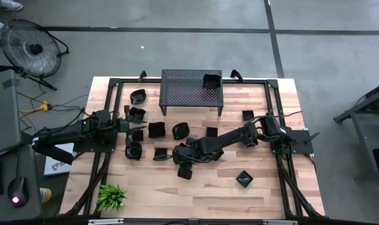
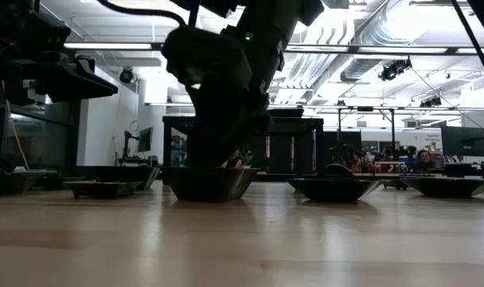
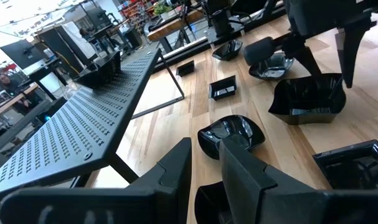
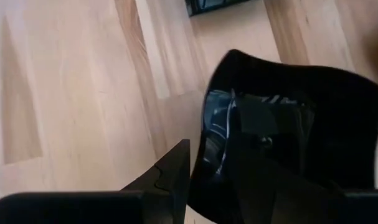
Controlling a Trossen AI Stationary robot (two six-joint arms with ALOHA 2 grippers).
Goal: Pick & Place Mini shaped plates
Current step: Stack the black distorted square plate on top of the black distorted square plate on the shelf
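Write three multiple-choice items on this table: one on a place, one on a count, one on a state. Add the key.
1. The green plant stands:
A. on the perforated stand
B. at a corner of the table on the left arm's side
C. beside the right arm's base

2. Mini plates on the perforated stand:
A. none
B. one
C. four

3. The right gripper is:
A. part open around a mini plate's rim
B. open over bare wood
C. resting on the stand

Key:
1 B: the high view shows it at the corner away from the stand.
2 B: a single square plate sits at the stand's end nearer the right arm.
3 A: the right wrist view shows its fingers on either side of the rim of a glossy black plate.
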